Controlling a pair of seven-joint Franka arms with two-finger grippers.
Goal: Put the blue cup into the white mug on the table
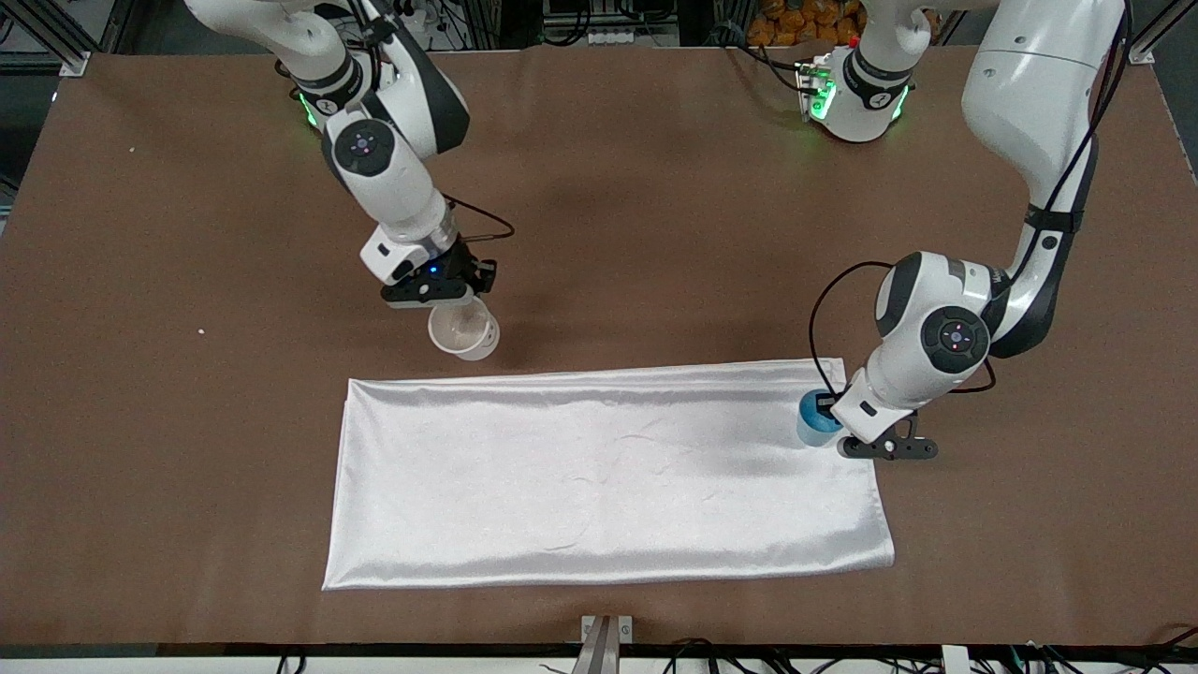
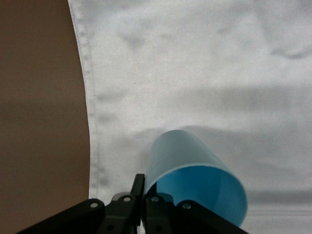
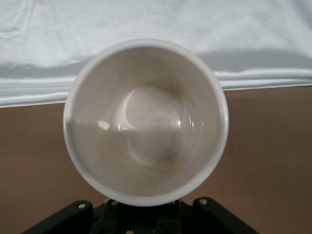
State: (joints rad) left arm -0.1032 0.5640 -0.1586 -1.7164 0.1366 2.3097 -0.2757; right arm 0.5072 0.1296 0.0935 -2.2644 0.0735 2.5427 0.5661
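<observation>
The blue cup [image 1: 814, 421] is at the white cloth's corner toward the left arm's end of the table. My left gripper [image 1: 829, 424] is shut on its rim. In the left wrist view the cup [image 2: 195, 170] is pinched at its wall by my gripper [image 2: 145, 184], one finger outside and one inside. The white mug [image 1: 463, 330] hangs in my right gripper [image 1: 464, 307] over the brown table [image 1: 187, 421], just off the cloth's edge that lies farther from the front camera. In the right wrist view the mug [image 3: 146, 122] shows its empty inside; its handle and my fingertips are hidden under it.
A shiny white rectangular cloth [image 1: 599, 477] lies flat across the middle of the table, nearer the front camera than the mug. It also shows in the left wrist view [image 2: 195, 58] and the right wrist view [image 3: 146, 24]. Bare brown table surrounds it.
</observation>
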